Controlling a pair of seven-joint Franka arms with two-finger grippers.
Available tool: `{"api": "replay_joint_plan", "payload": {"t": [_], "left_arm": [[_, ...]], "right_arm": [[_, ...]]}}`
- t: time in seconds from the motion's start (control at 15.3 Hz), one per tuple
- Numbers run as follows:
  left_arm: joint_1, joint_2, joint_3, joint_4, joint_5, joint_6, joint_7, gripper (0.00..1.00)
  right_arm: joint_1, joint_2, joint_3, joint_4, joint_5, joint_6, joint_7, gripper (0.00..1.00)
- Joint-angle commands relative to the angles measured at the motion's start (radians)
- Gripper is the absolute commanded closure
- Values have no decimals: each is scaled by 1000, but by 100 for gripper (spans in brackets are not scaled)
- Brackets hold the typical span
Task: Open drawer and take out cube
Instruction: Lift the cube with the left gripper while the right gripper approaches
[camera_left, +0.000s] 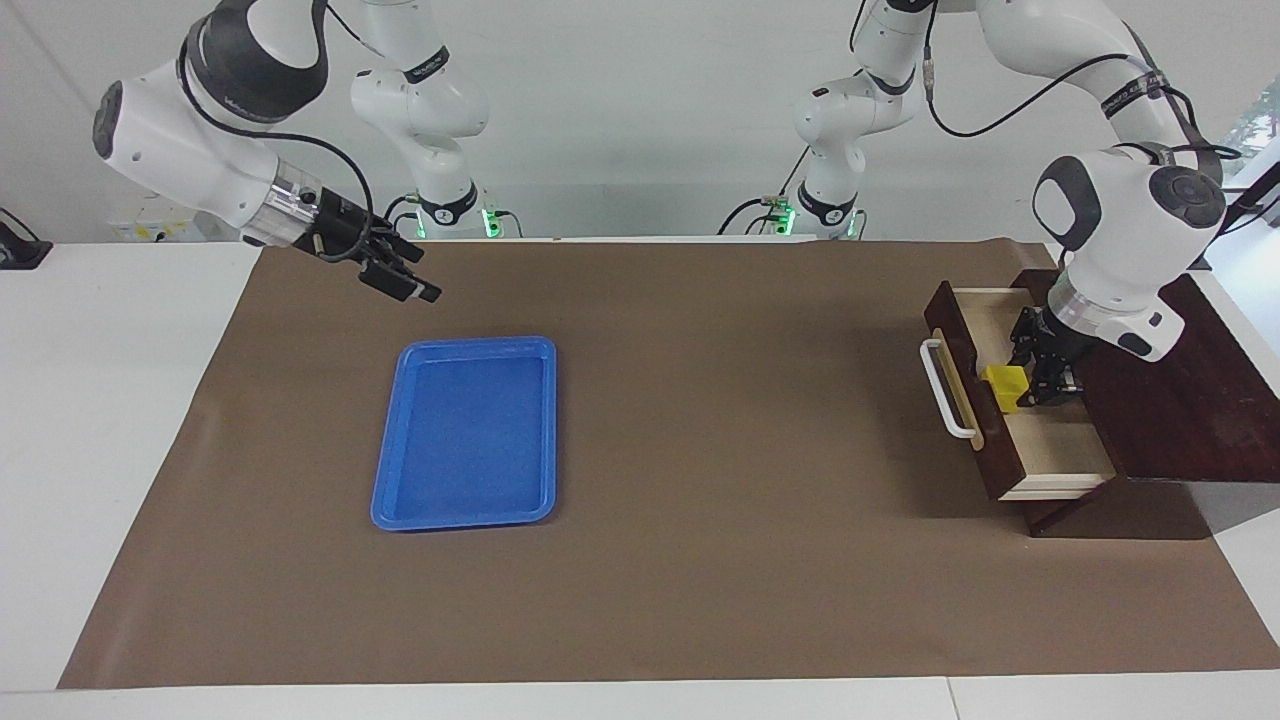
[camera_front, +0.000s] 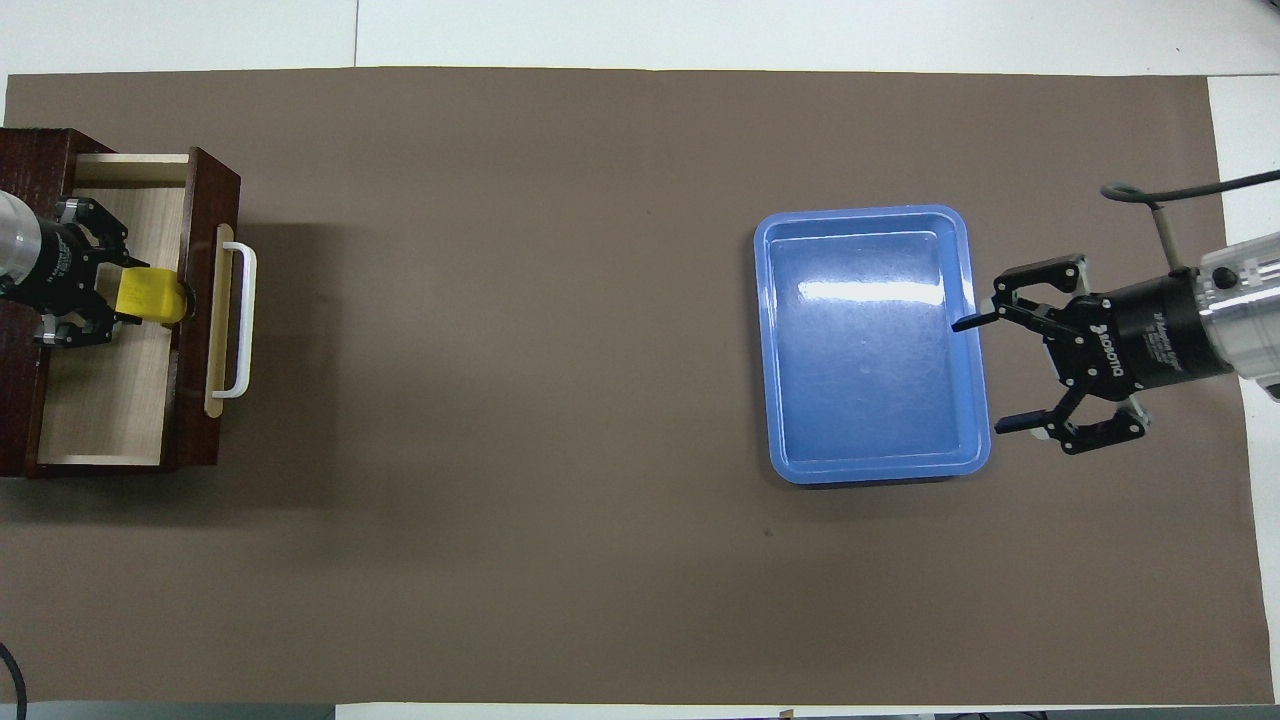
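overhead view: left arm cut off at the frame edge, only the left pincer (camera_front: 135, 295) and wrist show. yellow cube (camera_front: 150, 297) partly covered by its fingers. facing view: wooden box (camera_left: 1190, 420) cut by the frame edge; the arm's wrist hides part of the drawer (camera_left: 1040, 440) interior.

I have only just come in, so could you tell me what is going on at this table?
The drawer is pulled open, and the left claw is down inside it, shut on the yellow cube. The right claw moves open through the air beside the blue tray, near the tray's right edge.
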Motion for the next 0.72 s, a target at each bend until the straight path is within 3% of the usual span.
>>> {"api": "replay_joint_plan", "payload": {"t": [0.0, 0.13, 0.33, 0.65], "left_arm": [[-7, -11, -10, 133, -15, -155, 7, 100], [-76, -8, -14, 209, -21, -249, -17, 100], [-180, 13, -13, 292, -16, -339, -213, 100], [-372, 21, -14, 280, -18, -280, -537, 100]], "right_arm": [[67, 45, 2, -17, 83, 87, 124, 0], [118, 83, 2, -17, 123, 147, 184, 0], [233, 119, 2, -17, 155, 247, 219, 0], [386, 139, 2, -74, 236, 451, 295, 0]]}}
